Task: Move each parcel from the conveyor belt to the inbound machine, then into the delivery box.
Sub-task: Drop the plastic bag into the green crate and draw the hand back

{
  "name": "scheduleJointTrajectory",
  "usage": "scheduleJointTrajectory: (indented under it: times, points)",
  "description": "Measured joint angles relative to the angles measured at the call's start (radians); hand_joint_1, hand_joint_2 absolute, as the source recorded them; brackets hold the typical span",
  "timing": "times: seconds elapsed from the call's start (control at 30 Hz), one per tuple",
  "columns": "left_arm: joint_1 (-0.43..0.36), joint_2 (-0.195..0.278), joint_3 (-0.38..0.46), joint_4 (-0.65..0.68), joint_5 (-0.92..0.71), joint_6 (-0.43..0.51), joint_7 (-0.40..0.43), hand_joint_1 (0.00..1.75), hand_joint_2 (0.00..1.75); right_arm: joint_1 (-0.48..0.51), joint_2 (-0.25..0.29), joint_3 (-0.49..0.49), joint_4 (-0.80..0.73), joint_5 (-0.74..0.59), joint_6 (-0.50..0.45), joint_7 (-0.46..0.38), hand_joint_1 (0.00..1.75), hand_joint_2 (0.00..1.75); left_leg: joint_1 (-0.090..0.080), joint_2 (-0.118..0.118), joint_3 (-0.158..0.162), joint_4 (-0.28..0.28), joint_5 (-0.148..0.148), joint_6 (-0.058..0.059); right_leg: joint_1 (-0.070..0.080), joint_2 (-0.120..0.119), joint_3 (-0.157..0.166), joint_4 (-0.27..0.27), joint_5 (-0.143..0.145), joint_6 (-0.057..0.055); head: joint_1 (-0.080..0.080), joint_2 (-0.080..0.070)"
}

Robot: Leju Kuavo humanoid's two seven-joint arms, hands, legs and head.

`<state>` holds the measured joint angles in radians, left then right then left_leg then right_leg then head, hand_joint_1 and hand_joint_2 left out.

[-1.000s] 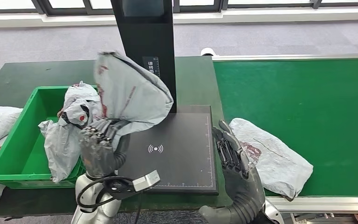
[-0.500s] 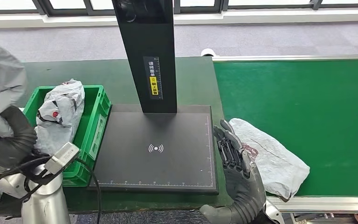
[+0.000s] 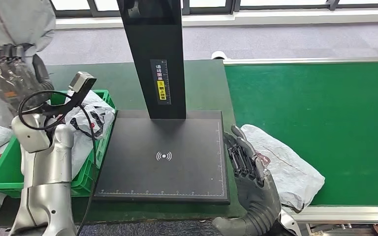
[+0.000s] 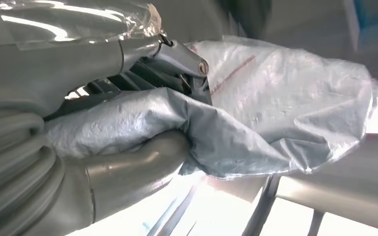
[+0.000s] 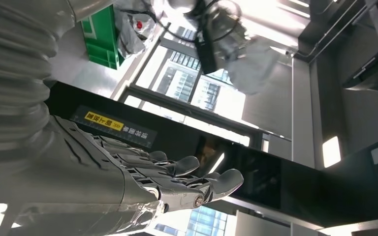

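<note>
— Where's the grey parcel (image 3: 15,22)?
— Up high above the green crate (image 3: 10,169), clutched in the left hand (image 3: 10,66).
— The right hand (image 3: 246,162)?
— Fingers spread, holding nothing, beside another parcel (image 3: 288,164) on the belt (image 3: 320,113).

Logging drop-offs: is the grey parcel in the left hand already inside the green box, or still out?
Out. The left hand grips the grey parcel raised high, above the green box.

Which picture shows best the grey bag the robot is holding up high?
The left wrist view: the grey parcel is close up, gripped by the left hand. The head view catches part of it at the corner; the right wrist view shows it small and distant.
</note>
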<state>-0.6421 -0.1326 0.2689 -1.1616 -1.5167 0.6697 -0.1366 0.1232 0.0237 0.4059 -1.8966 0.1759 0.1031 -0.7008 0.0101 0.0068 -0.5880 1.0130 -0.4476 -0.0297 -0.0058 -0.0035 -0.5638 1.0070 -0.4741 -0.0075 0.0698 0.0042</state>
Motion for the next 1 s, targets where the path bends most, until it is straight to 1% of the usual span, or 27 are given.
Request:
scheduleJointTrajectory:
  times: [0.07, 0.13, 0.2, 0.3, 0.37, 0.53, 0.83, 0.87, 0.9, 0.97, 1.0]
  points:
    - [-0.039, 0.030, -0.040, 0.151, 0.001, -0.026, 0.044, 1.75, 1.75, -0.004, -0.002, 0.000, 0.001, -0.006, 0.007, 0.000, 0.00, 1.75, 0.000, 0.000, 0.000, 0.000, 0.000, 0.000, 0.000, 0.000, 0.000, 0.000, 0.000, 0.000, 0.000, 0.000]
    - [-0.063, 0.049, -0.068, 0.271, 0.003, -0.043, 0.054, 1.75, 1.75, -0.008, -0.003, 0.000, 0.001, -0.010, 0.013, 0.000, 0.00, 1.75, 0.000, 0.000, -0.001, 0.000, 0.001, -0.001, 0.000, 0.001, 0.000, 0.000, 0.001, 0.000, 0.000, 0.000]
    - [-0.079, 0.060, -0.085, 0.351, 0.004, -0.057, 0.059, 1.75, 1.75, -0.011, -0.004, 0.000, 0.002, -0.011, 0.015, 0.000, 0.00, 1.75, 0.000, 0.002, -0.002, 0.000, 0.001, -0.001, 0.000, 0.002, -0.001, 0.000, 0.002, 0.000, 0.000, 0.000]
    - [-0.104, 0.070, -0.094, 0.455, 0.011, -0.120, 0.069, 1.75, 1.75, -0.018, -0.006, 0.000, 0.006, -0.013, 0.026, 0.000, 0.00, 1.75, -0.001, 0.003, -0.002, 0.000, 0.000, 0.000, -0.001, 0.003, -0.002, 0.000, 0.002, 0.001, 0.000, 0.000]
    - [-0.110, 0.075, -0.094, 0.512, 0.014, -0.139, 0.072, 1.75, 1.75, -0.024, -0.007, 0.000, 0.010, -0.014, 0.031, 0.000, 0.00, 1.75, -0.001, 0.003, -0.003, 0.000, 0.000, 0.000, -0.001, 0.003, -0.003, 0.000, 0.002, 0.001, 0.000, 0.000]
    - [-0.116, 0.085, -0.094, 0.586, 0.014, -0.141, 0.073, 1.75, 1.75, -0.034, -0.010, 0.000, 0.021, -0.014, 0.033, 0.000, 0.00, 1.75, -0.001, 0.002, -0.004, 0.000, 0.000, 0.000, -0.001, 0.002, -0.003, 0.000, 0.002, 0.001, 0.000, 0.000]
    - [-0.126, 0.090, -0.094, 0.633, 0.014, -0.141, 0.072, 1.75, 1.75, -0.037, -0.013, 0.000, 0.027, -0.014, 0.033, 0.000, 0.00, 1.75, -0.001, 0.002, -0.004, 0.000, 0.000, 0.000, 0.000, 0.002, -0.003, 0.000, 0.002, 0.001, 0.000, 0.000]
    - [-0.126, 0.091, -0.094, 0.636, 0.014, -0.141, 0.073, 1.61, 1.75, -0.037, -0.013, 0.000, 0.027, -0.014, 0.033, 0.000, 0.00, 1.75, -0.001, 0.002, -0.004, 0.000, 0.000, 0.000, 0.000, 0.002, -0.003, 0.000, 0.002, 0.001, 0.000, 0.000]
    - [-0.127, 0.092, -0.094, 0.639, 0.014, -0.141, 0.073, 1.23, 1.75, -0.037, -0.013, 0.000, 0.028, -0.014, 0.033, 0.000, 0.00, 1.75, -0.001, 0.002, -0.004, 0.000, 0.000, 0.000, 0.000, 0.002, -0.003, 0.000, 0.002, 0.001, 0.000, 0.000]
    - [-0.127, 0.093, -0.095, 0.643, 0.015, -0.142, 0.073, 0.36, 1.75, -0.038, -0.013, 0.000, 0.030, -0.013, 0.032, 0.000, 0.00, 1.75, -0.001, 0.002, -0.004, 0.000, 0.000, 0.000, 0.000, 0.002, -0.003, 0.000, 0.002, 0.001, 0.000, 0.000]
    - [-0.128, 0.093, -0.095, 0.644, 0.019, -0.141, 0.072, 0.05, 1.75, -0.038, -0.013, 0.000, 0.031, -0.012, 0.032, 0.000, 0.00, 1.75, -0.001, 0.002, -0.004, 0.000, 0.000, 0.000, 0.000, 0.002, -0.003, 0.000, 0.002, 0.001, 0.000, 0.000]
